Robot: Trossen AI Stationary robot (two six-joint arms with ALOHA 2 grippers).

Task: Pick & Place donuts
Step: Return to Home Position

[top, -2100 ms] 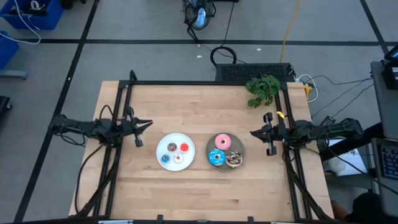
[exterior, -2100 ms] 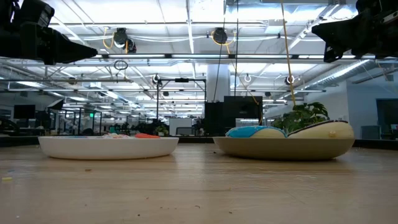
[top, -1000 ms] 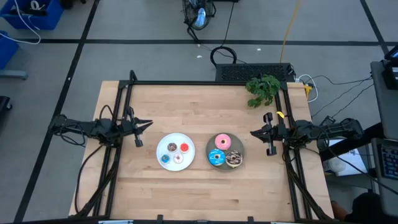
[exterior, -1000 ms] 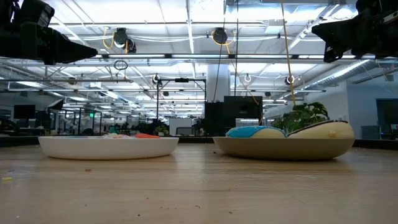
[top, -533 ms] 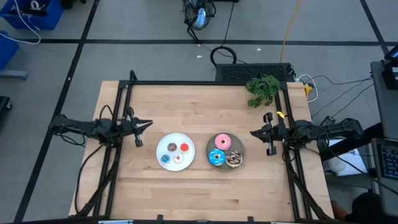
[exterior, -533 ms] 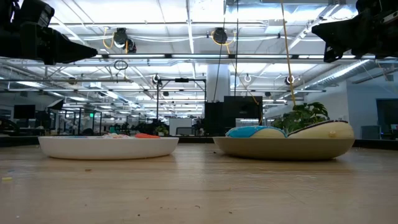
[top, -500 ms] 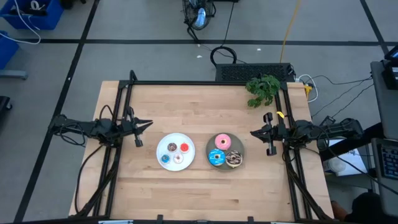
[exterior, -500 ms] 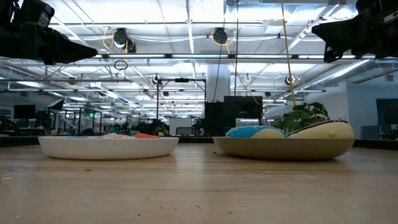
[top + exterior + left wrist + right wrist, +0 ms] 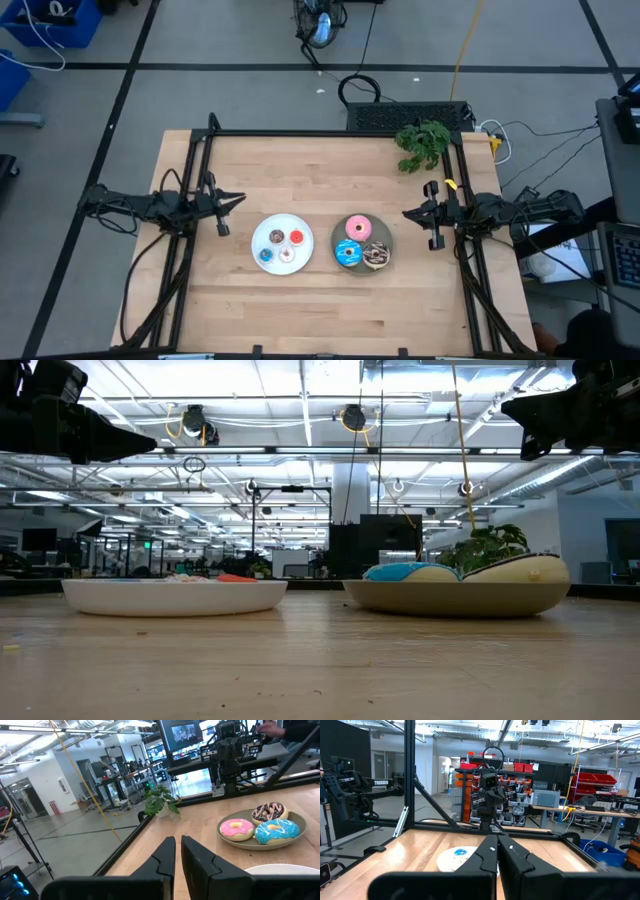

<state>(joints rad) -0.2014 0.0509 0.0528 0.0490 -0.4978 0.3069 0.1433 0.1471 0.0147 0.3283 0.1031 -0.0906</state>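
Left hand (image 9: 177, 841) and right hand (image 9: 497, 838) are idling clenched, empty (at tabletop (image 9: 300, 295) sides); a stray swing could scatter donuts (image 9: 357, 228).

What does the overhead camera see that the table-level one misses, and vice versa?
Only the high view shows all seven donuts: four tiny on the white plate, three larger on the grey plate. Only the low view shows the ceiling lights and room behind. Both show both plates, the plant, and the left gripper and right gripper parked at the table's sides.
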